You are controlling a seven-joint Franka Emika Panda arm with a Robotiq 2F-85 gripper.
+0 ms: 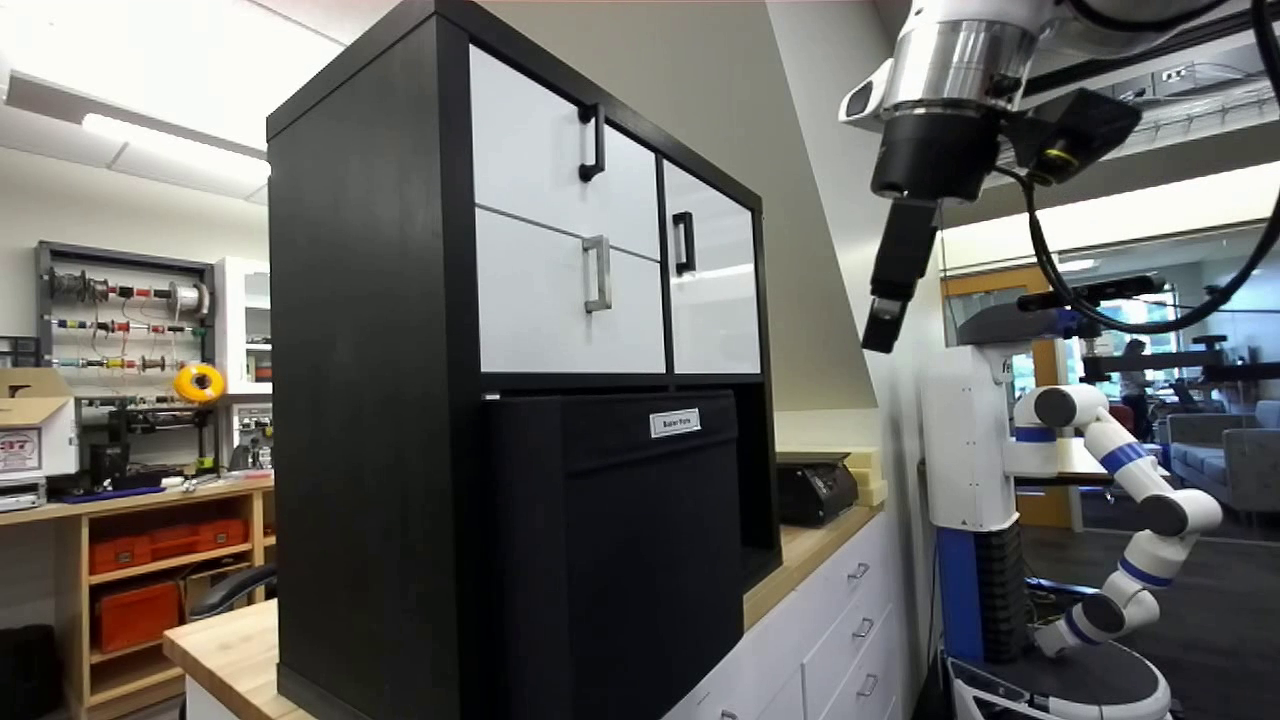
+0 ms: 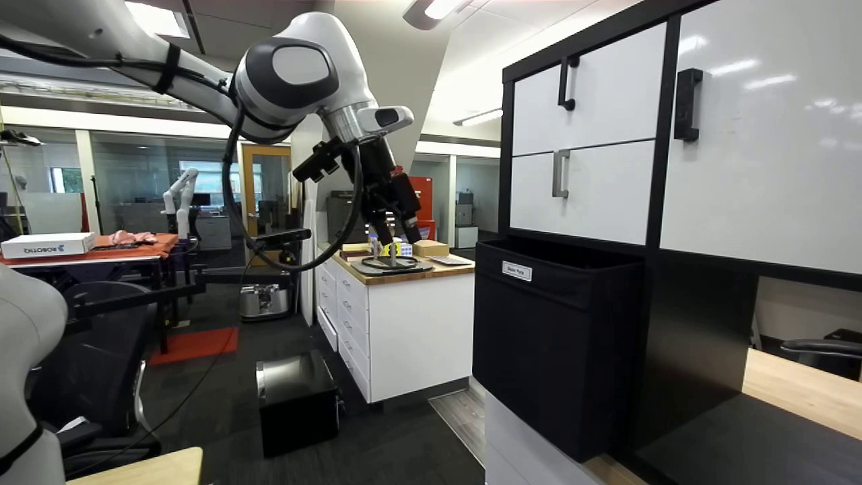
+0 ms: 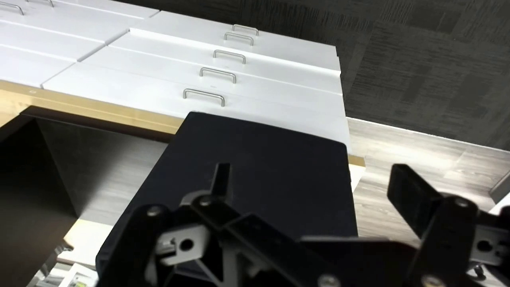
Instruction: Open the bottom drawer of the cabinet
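Wrist view: gripper fingers spread wide apart. In both exterior views it hangs well apart from the cabinet. In an exterior view, bottom drawer is closed, left of the gripper, silver handle vertical, black-handled white front just above, black bin below.

Cabinet stands near, left; bottom drawer closed. Gripper hangs right of cabinet, apart. Far, at right: white robot.
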